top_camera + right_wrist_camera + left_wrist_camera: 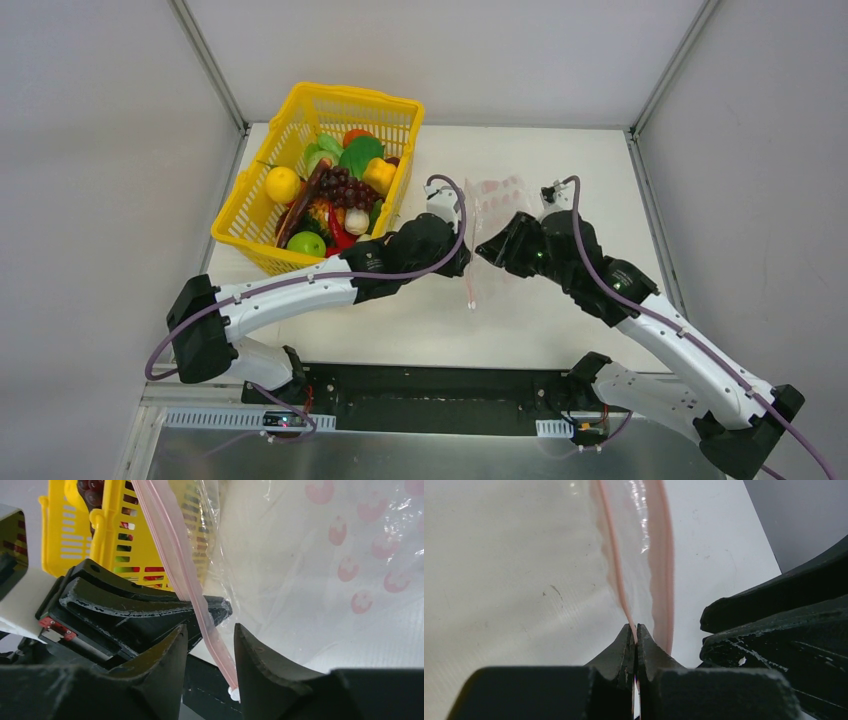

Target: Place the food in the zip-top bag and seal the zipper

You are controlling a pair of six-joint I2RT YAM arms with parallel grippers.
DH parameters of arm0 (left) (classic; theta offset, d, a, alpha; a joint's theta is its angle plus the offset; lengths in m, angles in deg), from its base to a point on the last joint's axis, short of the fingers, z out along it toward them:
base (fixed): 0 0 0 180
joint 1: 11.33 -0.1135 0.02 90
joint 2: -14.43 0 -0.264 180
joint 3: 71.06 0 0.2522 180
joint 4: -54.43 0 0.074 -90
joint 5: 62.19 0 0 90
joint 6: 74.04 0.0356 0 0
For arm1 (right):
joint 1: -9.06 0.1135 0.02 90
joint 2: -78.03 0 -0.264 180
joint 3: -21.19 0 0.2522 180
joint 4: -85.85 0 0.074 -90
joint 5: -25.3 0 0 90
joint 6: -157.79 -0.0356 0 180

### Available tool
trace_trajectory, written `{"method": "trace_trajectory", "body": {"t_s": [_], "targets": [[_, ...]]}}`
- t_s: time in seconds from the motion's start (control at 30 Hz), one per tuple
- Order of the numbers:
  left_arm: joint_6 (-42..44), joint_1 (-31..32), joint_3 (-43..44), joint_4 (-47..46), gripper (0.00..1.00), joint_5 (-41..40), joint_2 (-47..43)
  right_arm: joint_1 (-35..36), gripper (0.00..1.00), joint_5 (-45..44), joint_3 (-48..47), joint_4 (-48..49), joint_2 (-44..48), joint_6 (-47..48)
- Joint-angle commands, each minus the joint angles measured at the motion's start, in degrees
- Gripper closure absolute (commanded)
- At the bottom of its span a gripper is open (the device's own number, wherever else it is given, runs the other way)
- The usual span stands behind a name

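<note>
Yellow basket at the far left of the table holds the food: lemon, green apple, purple grapes, leafy greens, all heaped together; zip-top bag lies just right of the basket, between the two arms; clear, crinkly, printed with pink marks; zipper a thin pink strip along its mouth; left gripper pinched tight on that strip; right gripper jaws apart, the strip just beyond their tips.

Food in the yellow basket, zip-top bag beside it, left tool and right tool at its left edge
</note>
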Motion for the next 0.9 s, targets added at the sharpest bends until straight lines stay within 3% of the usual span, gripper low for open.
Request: {"method": "trace_trajectory", "body": {"t_s": [0.0,0.27,0.37,0.87], "targets": [[0.59,0.89,3.05,0.01,1.0,-0.13,0.15,1.39,0.59,-0.23,-0.47,3.2,-0.41,-1.82],[0.8,1.04,3.3,-0.56,1.0,0.7,0.45,8.97,0.56,-11.52,-4.85,-0.33,-4.9,0.6],[0.89,1.02,2.51,-0.9,1.0,0.34,-0.37,9.88,0.6,-16.22,-5.58,-0.84,-5.69,1.62],[4.22,1.1,1.91,-1.23,1.0,2.8,-2.43,10.01,0.57,-21.35,-11.63,-2.9,-9.51,5.08]]}}
